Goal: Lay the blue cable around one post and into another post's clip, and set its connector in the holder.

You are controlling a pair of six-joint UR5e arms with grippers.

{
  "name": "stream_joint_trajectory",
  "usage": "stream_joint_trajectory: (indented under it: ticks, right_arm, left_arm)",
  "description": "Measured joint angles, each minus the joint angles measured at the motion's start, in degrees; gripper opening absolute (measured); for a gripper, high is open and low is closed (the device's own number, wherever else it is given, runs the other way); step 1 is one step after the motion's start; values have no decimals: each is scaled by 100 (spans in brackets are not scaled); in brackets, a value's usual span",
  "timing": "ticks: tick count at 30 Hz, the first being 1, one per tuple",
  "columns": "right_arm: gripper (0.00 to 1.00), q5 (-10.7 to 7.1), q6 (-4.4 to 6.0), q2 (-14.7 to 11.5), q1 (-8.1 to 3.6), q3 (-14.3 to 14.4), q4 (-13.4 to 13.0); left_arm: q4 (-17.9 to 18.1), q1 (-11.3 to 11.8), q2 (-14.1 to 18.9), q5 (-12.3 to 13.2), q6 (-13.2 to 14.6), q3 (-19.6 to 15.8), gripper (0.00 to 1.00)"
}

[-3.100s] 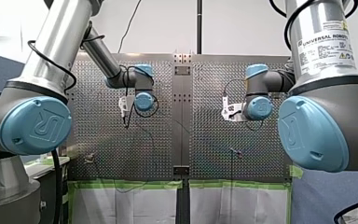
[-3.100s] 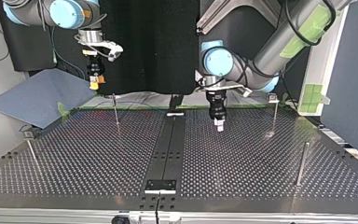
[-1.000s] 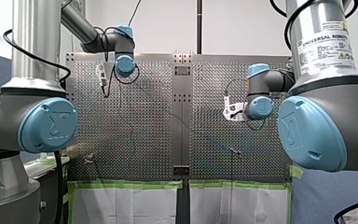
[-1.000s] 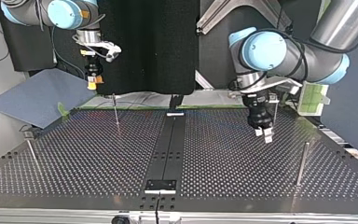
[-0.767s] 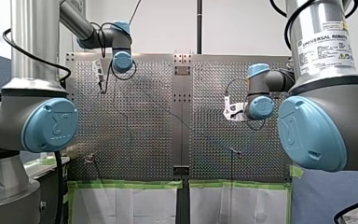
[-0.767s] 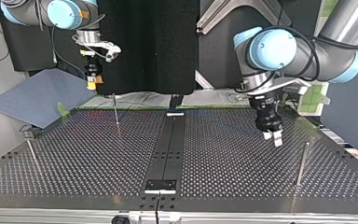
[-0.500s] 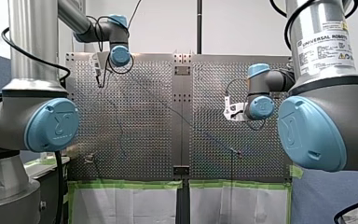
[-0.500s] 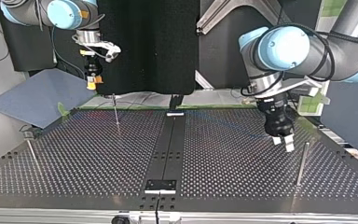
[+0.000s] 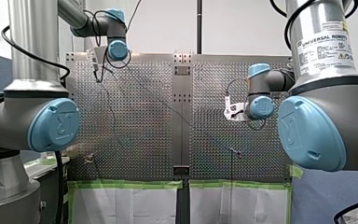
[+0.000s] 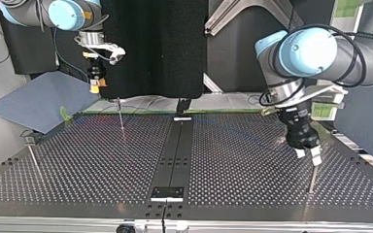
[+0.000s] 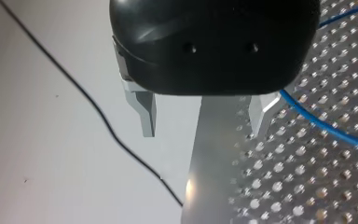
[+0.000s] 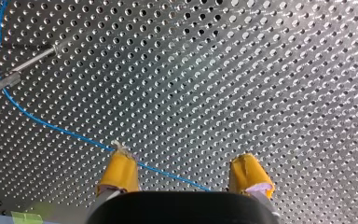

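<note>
The thin blue cable (image 12: 51, 127) lies on the perforated board, from a clip on a lying-looking post (image 12: 30, 60) to under my right gripper (image 12: 185, 172). That gripper is open, its yellow pads (image 12: 121, 170) either side of the cable and above it. My left gripper (image 11: 204, 116) is open too, with metal fingers (image 11: 147, 114) and nothing gripped. The blue cable (image 11: 326, 126) passes the outer side of one finger. In the top view my left gripper (image 10: 307, 153) hangs just over a thin post (image 10: 313, 172) at the right. My right gripper (image 10: 95, 87) hovers high at the far left.
Other thin posts stand on the board (image 10: 120, 114) (image 10: 33, 158). A small black and white bracket (image 10: 167, 193) sits on the centre strip near the front edge. A black wire (image 11: 98, 112) crosses the pale surface beyond the board's edge.
My left arm has swung toward the top view's right and nearer the camera, ending over the right-hand post; the cable trails after it. My right arm has stayed still.
</note>
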Motion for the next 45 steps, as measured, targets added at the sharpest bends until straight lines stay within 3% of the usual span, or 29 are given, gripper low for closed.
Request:
stream_joint_trajectory:
  ticks: [7,14,29,38,45]
  right_arm:
    - [98,0,0,0,-16,8,1]
    - [98,-2,0,-1,-22,12,0]
    - [98,-2,-1,-5,-23,11,32]
    - [98,-3,-18,-8,-24,12,35]
    - [98,-1,-30,-12,-22,12,59]
  left_arm:
    - [-80,140,12,-135,-59,84,99]
    - [-101,324,12,-85,-175,129,99]
    - [-69,952,6,518,-569,183,99]
    - [130,1188,-98,763,-735,224,99]
    - [242,1532,-125,1101,-1029,363,99]
